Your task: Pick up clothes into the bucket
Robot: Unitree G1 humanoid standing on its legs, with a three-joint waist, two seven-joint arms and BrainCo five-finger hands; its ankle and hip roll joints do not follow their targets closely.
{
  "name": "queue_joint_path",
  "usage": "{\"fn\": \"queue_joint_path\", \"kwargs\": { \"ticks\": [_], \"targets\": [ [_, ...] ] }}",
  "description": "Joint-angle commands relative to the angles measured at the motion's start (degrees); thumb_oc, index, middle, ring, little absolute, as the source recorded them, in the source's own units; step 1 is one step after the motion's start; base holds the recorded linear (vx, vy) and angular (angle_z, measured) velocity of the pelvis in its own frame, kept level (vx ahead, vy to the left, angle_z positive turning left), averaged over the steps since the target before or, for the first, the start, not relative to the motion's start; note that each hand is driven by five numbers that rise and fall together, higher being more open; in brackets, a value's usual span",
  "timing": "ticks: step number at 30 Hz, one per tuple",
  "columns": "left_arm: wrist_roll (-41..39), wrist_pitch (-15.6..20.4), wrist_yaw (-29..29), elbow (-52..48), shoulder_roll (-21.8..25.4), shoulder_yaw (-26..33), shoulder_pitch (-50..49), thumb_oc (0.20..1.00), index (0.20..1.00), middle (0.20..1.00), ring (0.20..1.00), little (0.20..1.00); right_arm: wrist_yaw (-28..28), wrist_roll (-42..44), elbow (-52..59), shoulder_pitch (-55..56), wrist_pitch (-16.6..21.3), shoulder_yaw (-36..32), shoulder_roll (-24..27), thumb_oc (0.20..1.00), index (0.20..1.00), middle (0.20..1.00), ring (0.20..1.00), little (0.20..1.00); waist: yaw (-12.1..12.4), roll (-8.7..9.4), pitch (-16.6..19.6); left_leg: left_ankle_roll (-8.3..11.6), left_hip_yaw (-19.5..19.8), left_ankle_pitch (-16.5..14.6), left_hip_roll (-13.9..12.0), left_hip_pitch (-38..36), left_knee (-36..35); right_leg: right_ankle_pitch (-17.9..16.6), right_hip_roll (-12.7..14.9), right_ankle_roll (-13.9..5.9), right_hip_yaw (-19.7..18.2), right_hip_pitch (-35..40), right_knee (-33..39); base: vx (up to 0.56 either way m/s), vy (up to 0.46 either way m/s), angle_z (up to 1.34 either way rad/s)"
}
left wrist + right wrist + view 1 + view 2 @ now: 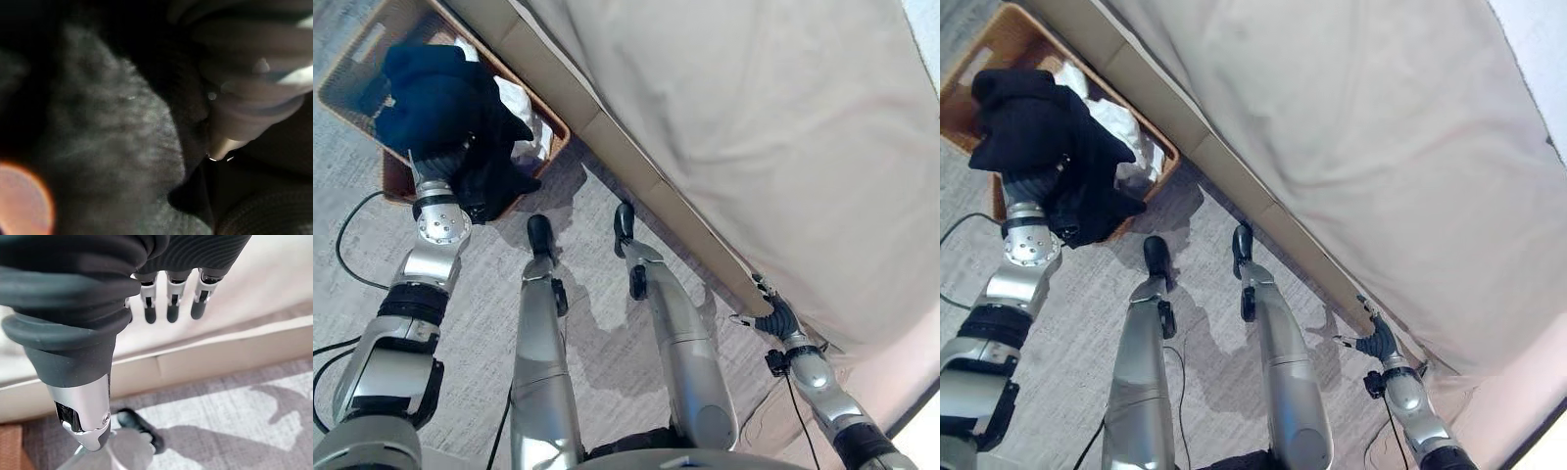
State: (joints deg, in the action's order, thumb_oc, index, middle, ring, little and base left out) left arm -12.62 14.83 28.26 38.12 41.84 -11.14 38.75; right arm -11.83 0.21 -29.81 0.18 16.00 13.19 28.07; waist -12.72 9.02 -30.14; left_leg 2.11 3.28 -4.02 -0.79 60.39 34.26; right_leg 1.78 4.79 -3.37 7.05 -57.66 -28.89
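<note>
Dark clothes (pixel 440 93) wrap the left hand (pixel 1043 176) — fingers hidden — over the basket (pixel 357 73).

The left arm reaches forward and up on the robot's left side. Its left robot hand (pixel 438 166) is buried in dark cloth, so I cannot tell how its fingers are set. The right arm hangs low, out on the right side. The right robot hand (pixel 773 311) has its fingers (pixel 171 308) straight and relaxed, holding nothing.
</note>
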Motion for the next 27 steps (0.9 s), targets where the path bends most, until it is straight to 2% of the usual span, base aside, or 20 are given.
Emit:
{"fn": "queue_joint_path", "kwargs": {
  "ticks": [1,2,3,5,6,8,9,10,11,16,22,27],
  "targets": [
    [-1.4,1.9,1.6,-1.4,3.9,0.5,3.2,0.344,0.344,0.344,0.344,0.344,-1.3,2.3,3.3,2.0,1.9,0.8,3.1,1.0,1.0,1.0,1.0,1.0,1.8,3.76,0.3,0.48,2.7,-3.7,-0.4,2.3,5.2,-2.6,3.2,-5.5,-1.9,-1.4,2.3,0.0,0.0,0.0],
    [-1.5,1.9,1.7,-1.0,4.0,0.6,3.4,0.357,0.357,0.357,0.357,0.357,-1.4,2.3,3.5,2.1,2.0,0.7,3.1,1.0,1.0,1.0,1.0,1.0,1.8,3.75,0.3,0.45,2.7,-3.8,-0.4,2.9,5.6,-2.5,3.1,-5.51,-1.9,-1.9,2.0,0.0,0.0,0.0],
    [-2.1,1.8,2.0,-0.3,3.7,0.9,3.7,0.263,0.263,0.263,0.263,0.263,-1.5,2.5,3.3,2.1,2.0,0.7,3.1,1.0,1.0,1.0,1.0,1.0,1.8,3.72,0.3,0.36,2.7,-4.0,-0.5,3.4,6.0,-2.4,3.1,-5.53,-1.9,-2.6,1.5,0.0,0.0,0.0],
    [-3.0,2.0,2.2,0.3,3.5,1.4,3.7,0.25,0.25,0.25,0.25,0.25,-1.7,2.5,3.3,2.0,2.0,0.7,3.0,1.0,1.0,1.0,1.0,1.0,1.8,3.8,0.3,0.29,2.8,-4.2,-0.5,4.0,6.5,-2.4,3.1,-5.51,-1.9,-3.1,1.2,0.01,0.0,-0.07],
    [-5.2,2.4,2.7,0.7,2.9,2.5,3.6,0.2,0.2,0.2,0.2,0.2,-1.9,2.6,3.7,2.0,1.9,0.8,2.9,1.0,1.0,1.0,1.0,1.0,1.8,3.94,0.3,0.27,2.8,-4.4,-0.6,4.8,6.9,-2.4,3.1,-5.54,-1.8,-3.7,1.0,0.01,-0.001,-0.06],
    [-8.5,3.4,3.0,0.9,2.4,3.9,3.3,0.2,0.2,0.2,0.2,0.2,-2.1,2.9,3.9,1.8,1.9,0.8,2.7,1.0,1.0,1.0,1.0,1.0,1.8,4.02,0.3,0.26,3.0,-4.5,-0.5,5.3,6.9,-2.5,3.1,-5.53,-1.6,-4.2,1.2,0.01,0.0,-0.06],
    [-9.3,3.6,3.0,1.0,2.4,4.4,3.0,0.467,0.467,0.467,0.467,0.467,-2.2,2.9,3.9,1.8,1.8,0.9,2.8,1.0,1.0,1.0,1.0,1.0,1.8,3.93,0.3,0.26,3.1,-4.5,-0.5,5.5,6.8,-2.5,3.0,-5.51,-1.6,-4.5,1.3,0.01,0.005,-0.04],
    [-9.7,3.8,3.0,0.7,2.5,4.7,2.9,0.84,0.84,0.84,0.84,0.84,-2.2,2.9,3.6,1.7,1.8,1.1,2.8,1.0,1.0,1.0,1.0,1.0,1.9,3.92,0.3,0.25,3.1,-4.5,-0.4,5.8,6.8,-2.5,3.0,-5.49,-1.6,-4.6,1.4,0.0,0.0,0.0],
    [-9.7,3.6,3.1,0.4,2.8,4.8,2.7,1.0,1.0,1.0,1.0,1.0,-2.3,3.0,3.6,1.5,1.8,1.2,2.9,1.0,1.0,1.0,1.0,1.0,2.0,3.87,0.3,0.25,3.0,-4.5,-0.4,5.8,6.8,-2.4,3.0,-5.5,-1.5,-4.7,1.5,0.0,0.0,0.0],
    [-11.1,4.3,4.4,-0.4,2.9,6.5,1.6,1.0,1.0,1.0,1.0,1.0,-2.3,2.7,3.4,1.3,1.7,1.7,2.9,1.0,1.0,1.0,1.0,1.0,2.3,3.99,0.3,0.22,3.1,-4.5,-0.2,6.0,6.5,-2.4,3.2,-5.5,-1.3,-4.7,1.7,0.0,0.0,0.0],
    [-20.2,5.6,5.1,-0.6,-1.2,9.5,0.9,1.0,1.0,1.0,1.0,1.0,-2.6,2.9,2.4,0.7,0.6,3.0,2.2,1.0,1.0,1.0,1.0,1.0,2.8,3.76,0.3,0.21,3.5,-4.2,0.2,5.4,5.4,-2.2,3.8,-5.43,-0.9,-4.1,2.0,0.0,0.002,0.02],
    [-21.4,6.0,5.0,-1.9,-2.8,11.4,-1.9,1.0,1.0,1.0,1.0,1.0,-2.9,2.4,2.4,0.2,0.0,3.3,2.2,1.0,1.0,1.0,1.0,1.0,3.4,3.08,0.3,0.23,3.3,-3.9,0.7,3.1,4.0,-2.1,4.1,-5.32,-0.9,-2.4,2.5,-0.01,0.007,0.03]
  ]
}}
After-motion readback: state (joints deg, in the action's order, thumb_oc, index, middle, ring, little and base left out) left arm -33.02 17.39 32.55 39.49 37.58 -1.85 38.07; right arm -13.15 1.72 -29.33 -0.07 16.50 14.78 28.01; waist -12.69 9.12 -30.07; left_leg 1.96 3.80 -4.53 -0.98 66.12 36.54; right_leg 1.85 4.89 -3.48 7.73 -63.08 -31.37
